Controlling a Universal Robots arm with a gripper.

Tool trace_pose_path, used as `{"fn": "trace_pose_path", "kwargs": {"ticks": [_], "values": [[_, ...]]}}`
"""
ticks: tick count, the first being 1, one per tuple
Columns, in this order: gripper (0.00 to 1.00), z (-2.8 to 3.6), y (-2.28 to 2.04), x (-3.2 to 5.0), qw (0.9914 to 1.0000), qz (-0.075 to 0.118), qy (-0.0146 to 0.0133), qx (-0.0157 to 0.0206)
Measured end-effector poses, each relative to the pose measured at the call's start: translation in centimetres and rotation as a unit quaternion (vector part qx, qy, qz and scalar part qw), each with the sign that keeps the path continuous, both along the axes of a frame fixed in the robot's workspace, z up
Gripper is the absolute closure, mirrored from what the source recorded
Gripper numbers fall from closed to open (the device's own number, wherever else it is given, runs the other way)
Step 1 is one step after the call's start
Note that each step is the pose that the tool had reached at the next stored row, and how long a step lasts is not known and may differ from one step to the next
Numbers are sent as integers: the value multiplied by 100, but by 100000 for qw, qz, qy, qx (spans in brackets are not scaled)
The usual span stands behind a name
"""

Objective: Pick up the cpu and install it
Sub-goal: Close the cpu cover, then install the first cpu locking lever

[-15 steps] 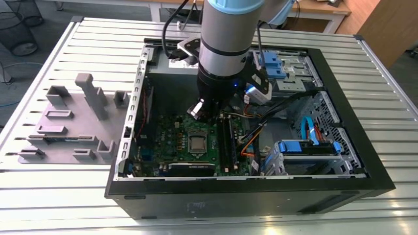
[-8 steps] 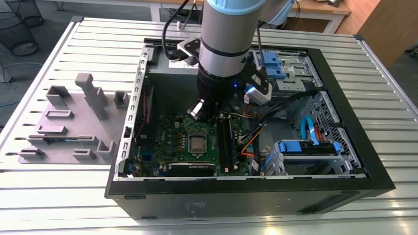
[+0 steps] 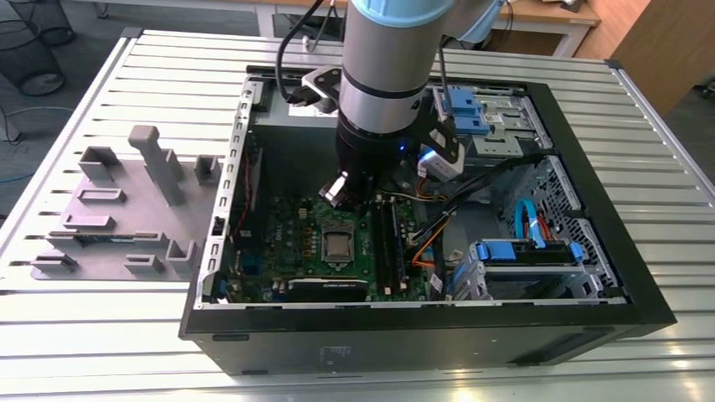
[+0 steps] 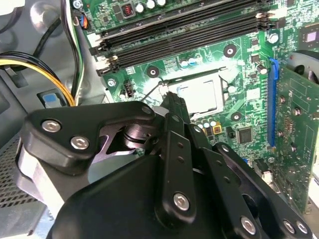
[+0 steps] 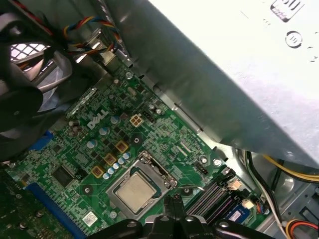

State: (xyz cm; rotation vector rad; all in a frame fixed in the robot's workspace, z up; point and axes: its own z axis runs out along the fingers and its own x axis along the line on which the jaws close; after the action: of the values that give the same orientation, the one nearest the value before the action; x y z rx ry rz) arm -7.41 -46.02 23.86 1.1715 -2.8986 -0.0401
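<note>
On a slatted metal table (image 3: 134,75) sits our open computer case (image 3: 604,276); the chip (image 5: 134,191) lies seated in its socket — our claw (image 5: 174,201), fingers together and empty, hangs just beside it.

Seated cpu (image 4: 199,94) beyond closed jaws

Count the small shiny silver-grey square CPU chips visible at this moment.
1. The small silver-grey square CPU chip sits in the motherboard socket, just off the gripper tip. Others may be hidden.
</note>
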Motion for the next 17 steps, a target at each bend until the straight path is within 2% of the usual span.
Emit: {"fn": "trace_pose_path", "kwargs": {"ticks": [7,12,17], "values": [[90,0,-113,-48,100000,3,1,-7],[90,0,-133,-51,100000,2,0,-3],[90,8,-134,-51,100000,4,3,-7]]}}
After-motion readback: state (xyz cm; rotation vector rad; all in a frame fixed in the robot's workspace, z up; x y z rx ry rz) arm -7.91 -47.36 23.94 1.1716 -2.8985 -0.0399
